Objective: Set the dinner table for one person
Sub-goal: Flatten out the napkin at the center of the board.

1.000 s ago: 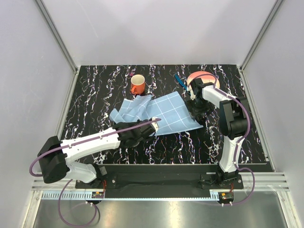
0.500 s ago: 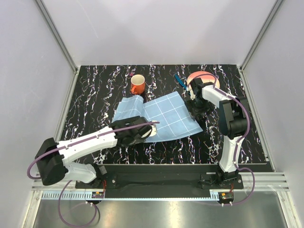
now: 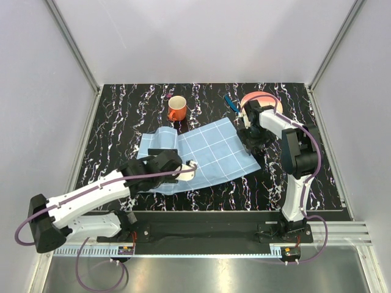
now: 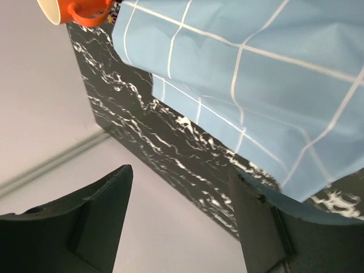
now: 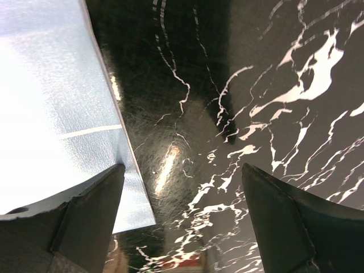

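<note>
**Table** [image 3: 116,116]: black marbled top carrying every item.

**Mat** [image 3: 217,146]: lies at the table's centre. Its long axis runs left to right, with the right end a little farther. The far-left corner appears folded over.

**Cup** [image 3: 176,108]: just beyond the mat's far-left edge.

**Plate** [image 3: 255,96]: at far right, partly hidden by the right arm.

**Left gripper** [image 3: 189,171]: over the mat's near-left part. The fingers are spread with nothing between them, and the wrist view shows the mat ahead and the cup beyond it.

**Right gripper** [image 3: 249,145]: low at the mat's right edge. The fingers are spread and empty, one finger over the mat's near-right corner. Whether it touches the mat cannot be told.

**Judgement:** the folded corner and the cup lie nearer the left arm, on its far side. The plate lies nearer the right arm. Smoothing the mat likely comes before either is placed on it.
</note>
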`<state>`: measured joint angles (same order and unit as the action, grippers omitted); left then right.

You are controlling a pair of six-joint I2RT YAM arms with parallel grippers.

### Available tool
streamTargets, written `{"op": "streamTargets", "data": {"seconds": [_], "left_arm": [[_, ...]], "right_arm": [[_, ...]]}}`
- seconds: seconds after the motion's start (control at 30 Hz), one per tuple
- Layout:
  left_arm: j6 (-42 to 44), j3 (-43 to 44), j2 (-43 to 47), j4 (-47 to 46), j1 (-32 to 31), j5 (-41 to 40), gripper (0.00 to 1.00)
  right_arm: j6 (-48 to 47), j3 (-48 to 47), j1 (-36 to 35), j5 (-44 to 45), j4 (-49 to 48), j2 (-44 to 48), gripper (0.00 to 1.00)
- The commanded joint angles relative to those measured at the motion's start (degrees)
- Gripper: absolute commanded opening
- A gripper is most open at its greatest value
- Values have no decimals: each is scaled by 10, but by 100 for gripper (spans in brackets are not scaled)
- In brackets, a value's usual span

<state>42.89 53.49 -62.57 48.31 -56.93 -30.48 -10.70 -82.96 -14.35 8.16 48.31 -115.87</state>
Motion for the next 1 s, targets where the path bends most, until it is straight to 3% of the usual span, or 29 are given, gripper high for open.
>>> {"op": "streamTargets", "data": {"seconds": [0.0,0.27,0.4,0.67,0.97], "left_arm": [[95,-34,15,-56,1,-1,72],[70,-14,-103,-223,28,9,71],[83,19,-184,-237,36,31,70],[68,78,-303,-82,38,21,58],[11,139,-374,120,46,51,57]], "right_arm": [[-48,6,-13,28,-32,7,92],[-194,-17,-40,25,-94,81,93],[-248,-29,-45,13,-120,80,94],[-251,-39,-53,-59,-120,60,95],[-234,-5,-80,-138,-127,64,95]]}}
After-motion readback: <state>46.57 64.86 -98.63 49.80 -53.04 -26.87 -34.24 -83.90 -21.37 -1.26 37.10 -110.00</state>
